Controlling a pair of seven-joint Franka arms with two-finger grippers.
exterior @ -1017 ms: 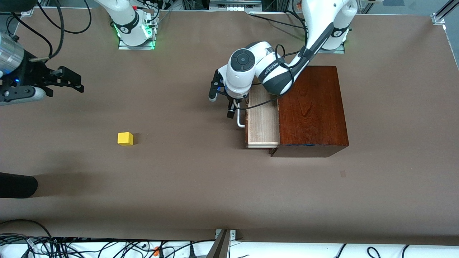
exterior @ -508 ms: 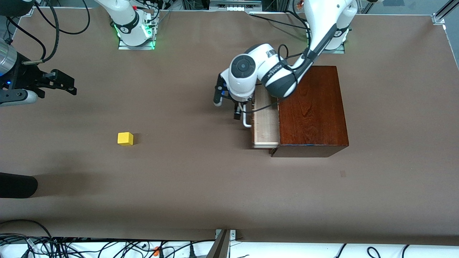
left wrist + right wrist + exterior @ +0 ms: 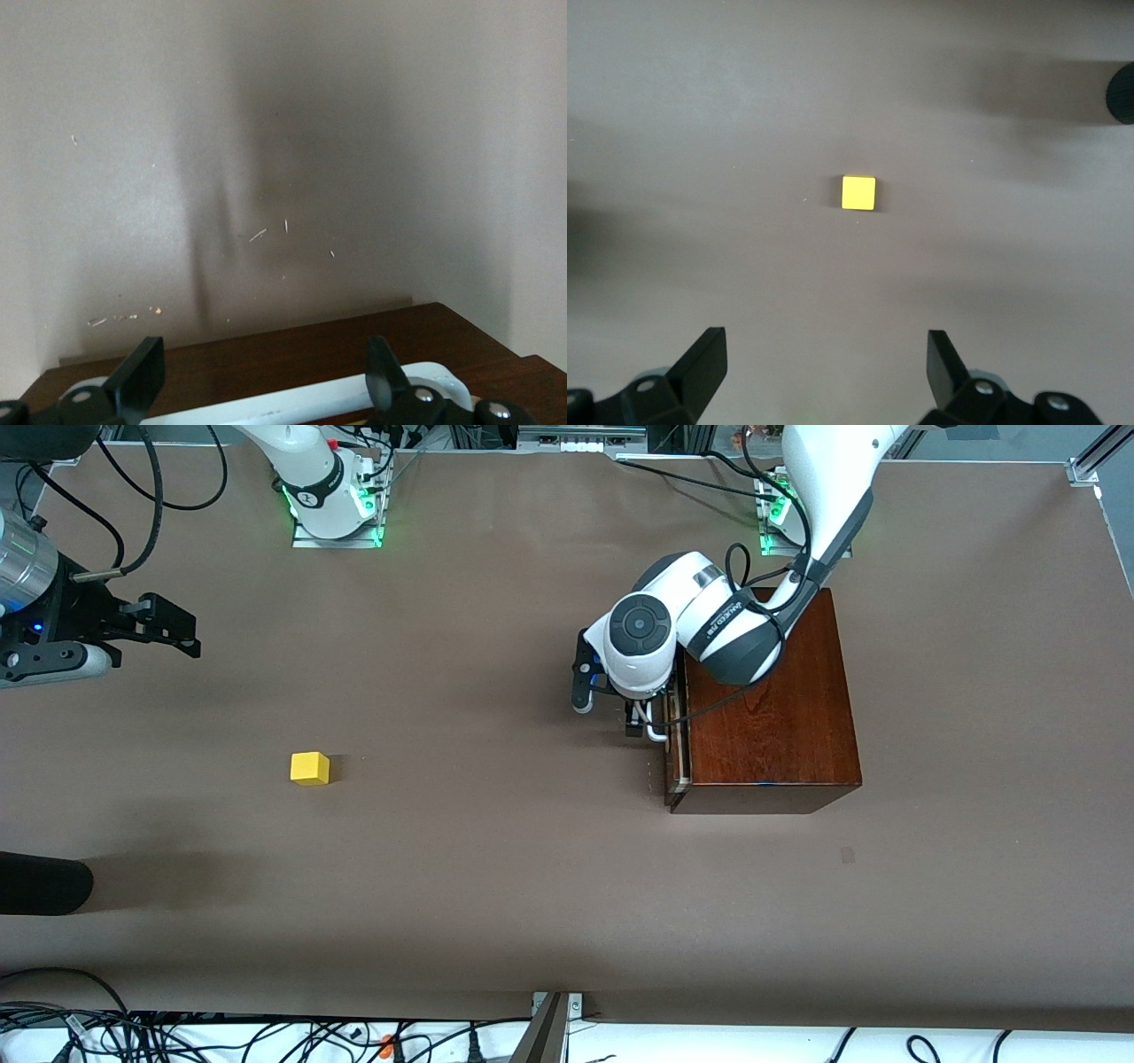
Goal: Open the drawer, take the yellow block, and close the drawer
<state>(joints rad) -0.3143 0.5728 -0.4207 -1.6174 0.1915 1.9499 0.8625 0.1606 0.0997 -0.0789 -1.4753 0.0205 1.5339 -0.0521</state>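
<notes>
The dark reddish-brown box (image 3: 771, 700) stands toward the left arm's end of the table. Its drawer (image 3: 679, 760) is pushed almost fully in, with only a thin pale strip showing. My left gripper (image 3: 645, 724) is open at the drawer front, its fingers astride the white handle (image 3: 656, 732). In the left wrist view the handle (image 3: 301, 403) lies between the spread fingers (image 3: 142, 376) of that gripper (image 3: 261, 376), against the dark drawer front (image 3: 266, 359). The yellow block (image 3: 310, 768) sits on the bare table toward the right arm's end. My right gripper (image 3: 177, 631) hangs open and empty in the air, and its wrist view shows the block (image 3: 858, 193) below the gripper (image 3: 824, 354).
A black rounded object (image 3: 44, 881) lies at the table's edge at the right arm's end, nearer the front camera than the block; it also shows in the right wrist view (image 3: 1122, 93). Cables (image 3: 177, 1032) run along the table's near edge.
The left gripper has pushed the drawer from well open to almost shut, moving toward the box with the handle. The right gripper has only shifted slightly. The block has not moved.
</notes>
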